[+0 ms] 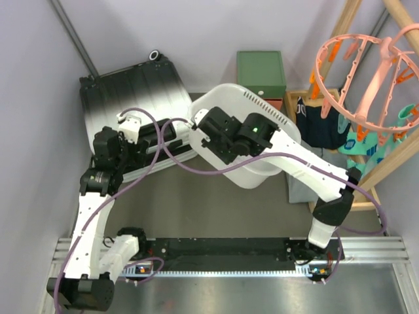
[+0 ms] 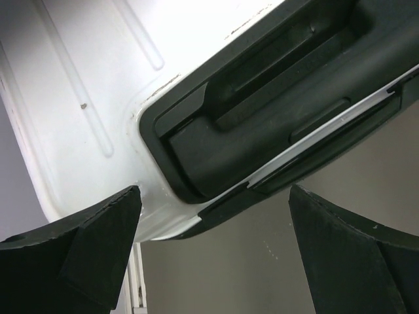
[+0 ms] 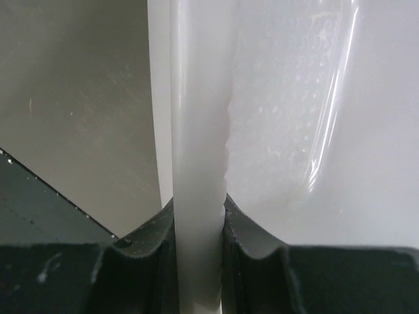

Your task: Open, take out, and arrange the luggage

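Note:
The luggage [image 1: 131,91], a closed ribbed hard shell fading from black to white, lies at the back left. In the left wrist view its white shell [image 2: 78,85] and black recessed handle [image 2: 262,124] fill the frame. My left gripper [image 1: 128,148] hovers open at the luggage's near edge by that handle, and nothing lies between its fingers [image 2: 213,255]. My right gripper [image 1: 198,122] is shut on the rim of the white laundry basket [image 1: 262,111], which stands just right of the luggage. The right wrist view shows the basket's white rim [image 3: 196,131] pinched between both pads [image 3: 200,229].
A green drawer box [image 1: 260,72] stands behind the basket. A wooden drying rack [image 1: 393,150] with a pink clip hanger [image 1: 366,72] and dark clothes [image 1: 321,124] occupies the right side. Walls close in behind and to the left. A metal rail [image 1: 229,252] runs along the near edge.

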`<action>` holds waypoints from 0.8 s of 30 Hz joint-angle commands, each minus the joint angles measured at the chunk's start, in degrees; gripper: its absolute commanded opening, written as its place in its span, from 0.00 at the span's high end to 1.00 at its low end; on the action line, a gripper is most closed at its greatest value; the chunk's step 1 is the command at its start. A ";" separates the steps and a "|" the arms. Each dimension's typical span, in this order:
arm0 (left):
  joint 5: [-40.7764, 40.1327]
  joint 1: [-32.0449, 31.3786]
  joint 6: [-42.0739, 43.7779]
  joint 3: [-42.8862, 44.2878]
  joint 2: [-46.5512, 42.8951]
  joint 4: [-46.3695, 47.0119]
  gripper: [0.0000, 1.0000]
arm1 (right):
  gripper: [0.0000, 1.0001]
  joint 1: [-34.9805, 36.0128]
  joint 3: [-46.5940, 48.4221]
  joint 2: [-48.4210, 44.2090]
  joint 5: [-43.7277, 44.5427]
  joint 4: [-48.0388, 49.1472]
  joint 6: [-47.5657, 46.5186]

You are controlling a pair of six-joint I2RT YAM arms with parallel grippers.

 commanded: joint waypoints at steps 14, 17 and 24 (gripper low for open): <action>-0.03 0.28 0.20 3.53 1.92 -3.81 0.01 | 1.00 -8.44 11.79 -1.48 16.16 38.90 -51.22; -0.29 0.28 0.28 3.18 2.44 -3.55 0.01 | 1.00 -14.51 11.44 -0.51 8.97 45.68 -55.55; -0.04 0.28 -0.24 3.00 3.50 -3.11 0.01 | 1.00 -24.98 11.26 2.82 -8.44 51.42 -61.54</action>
